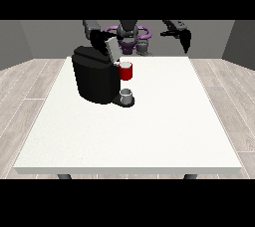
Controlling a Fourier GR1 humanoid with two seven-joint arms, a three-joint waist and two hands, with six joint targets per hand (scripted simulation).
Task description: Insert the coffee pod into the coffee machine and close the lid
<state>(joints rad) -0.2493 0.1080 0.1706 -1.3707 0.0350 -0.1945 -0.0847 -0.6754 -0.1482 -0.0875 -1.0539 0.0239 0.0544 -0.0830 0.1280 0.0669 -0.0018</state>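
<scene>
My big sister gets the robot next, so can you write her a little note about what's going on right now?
Hand at the view's left: up behind the coffee machine, by its raised lid; its fingers can't be made out.
Hand at the view's right: up in the air, away from everything, holding nothing.
A red piece sticks out at the machine's front, and a small grey cup sits below it on the machine's black base.
I can't tell whether the pod is in. The lid is not closed yet.

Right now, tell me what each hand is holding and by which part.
The hand at the view's right hangs in the air beyond the table's far edge, holding nothing. The hand at the view's left is at the coffee machine's raised lid; whether it holds it cannot be told.
</scene>
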